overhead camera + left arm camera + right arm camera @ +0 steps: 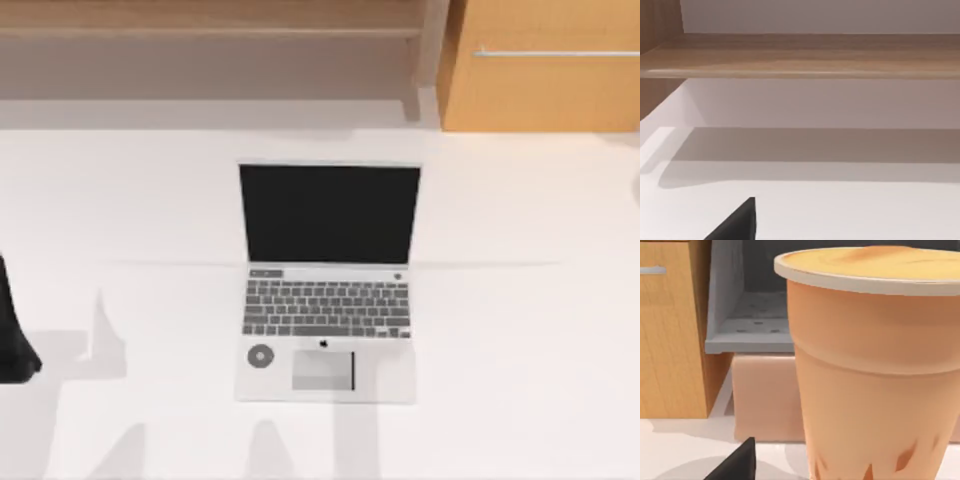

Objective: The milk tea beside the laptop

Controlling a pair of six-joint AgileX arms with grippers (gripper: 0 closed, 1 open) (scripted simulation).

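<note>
The milk tea (875,375) is a tall peach-orange cup with a pale rim and a creamy yellow-orange top, standing on the white table very close in the right wrist view. One dark fingertip (740,462) of my right gripper shows low beside the cup, apart from it. The laptop (328,285) lies open at the middle of the table in the top view, with its black screen up and its keyboard and trackpad facing the front edge. My left arm (12,340) is parked at the table's far left edge; one of its fingertips (737,222) shows in the left wrist view.
A wooden shelf (210,30) runs along the back of the table and an orange-brown cabinet (545,70) stands at the back right. Behind the cup, the right wrist view shows a grey tray-like piece (747,325) on a pale pink block (765,395).
</note>
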